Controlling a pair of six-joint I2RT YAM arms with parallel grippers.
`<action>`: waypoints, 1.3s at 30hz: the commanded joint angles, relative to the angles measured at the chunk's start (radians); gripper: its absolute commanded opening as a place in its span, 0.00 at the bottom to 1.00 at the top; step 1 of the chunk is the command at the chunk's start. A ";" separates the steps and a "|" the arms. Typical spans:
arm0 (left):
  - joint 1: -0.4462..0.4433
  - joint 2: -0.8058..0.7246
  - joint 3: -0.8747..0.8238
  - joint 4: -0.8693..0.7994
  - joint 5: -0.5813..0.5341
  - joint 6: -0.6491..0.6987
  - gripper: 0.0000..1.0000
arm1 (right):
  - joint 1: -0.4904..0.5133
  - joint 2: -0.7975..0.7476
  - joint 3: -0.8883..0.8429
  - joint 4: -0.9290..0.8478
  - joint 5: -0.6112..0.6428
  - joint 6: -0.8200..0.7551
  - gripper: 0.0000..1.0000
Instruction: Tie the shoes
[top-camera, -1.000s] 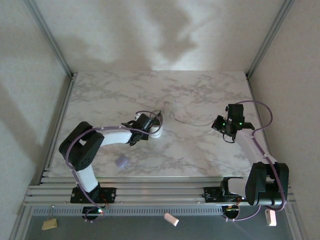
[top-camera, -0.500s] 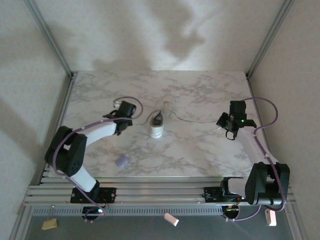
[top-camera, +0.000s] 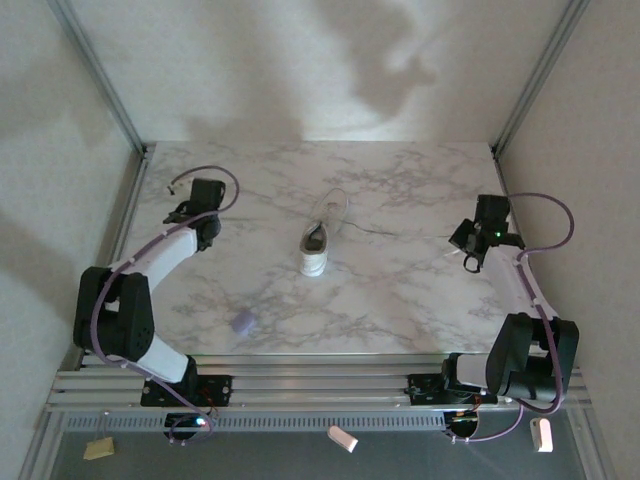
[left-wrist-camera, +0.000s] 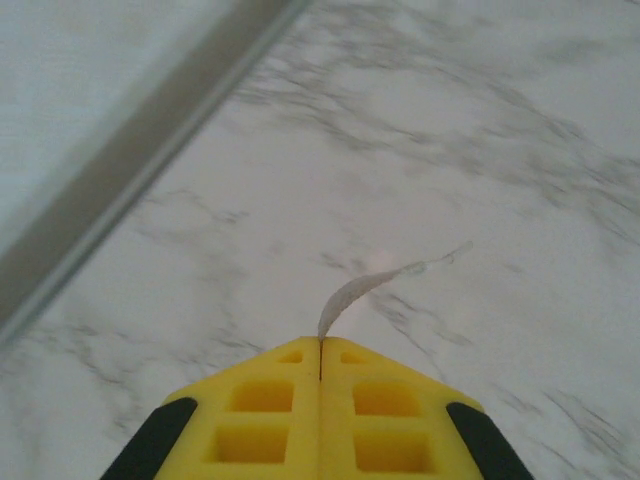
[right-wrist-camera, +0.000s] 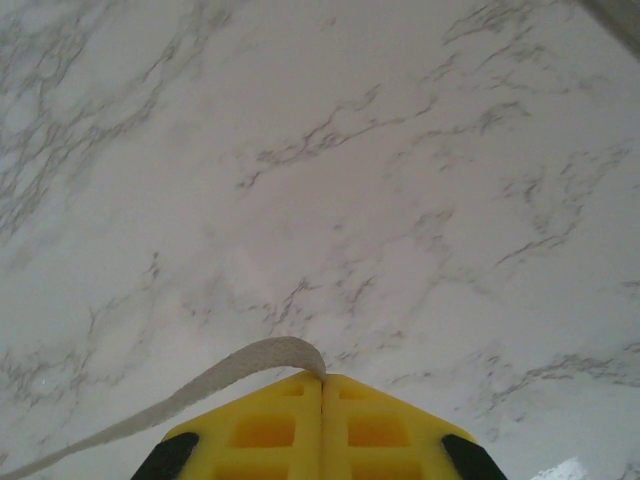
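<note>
Left fingers (left-wrist-camera: 262, 412) and right fingers (right-wrist-camera: 265, 432) each clamp a lace (right-wrist-camera: 260, 352), wide of your sneaker (top-camera: 315, 248). No bow seems formed yet; looping remains.

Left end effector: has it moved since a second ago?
Yes. The left end effector has swung left, away from the sneaker toward the table's left rail, shut on a lace end.

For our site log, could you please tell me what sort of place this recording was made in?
Most likely a lab test cell for robot work, not a home: a marble-patterned table boxed in by plain white panels on aluminium posts, with slotted rails carrying the arm bases.
</note>
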 joint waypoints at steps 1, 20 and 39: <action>0.048 -0.036 -0.020 -0.040 -0.115 0.032 0.00 | -0.023 0.019 0.042 -0.020 0.027 0.023 0.00; 0.163 -0.032 -0.176 0.021 -0.068 -0.027 0.00 | -0.106 0.104 0.043 -0.020 0.047 0.036 0.00; 0.083 -0.162 -0.321 0.202 0.250 -0.060 0.32 | 0.029 0.011 -0.062 -0.013 -0.102 0.044 0.00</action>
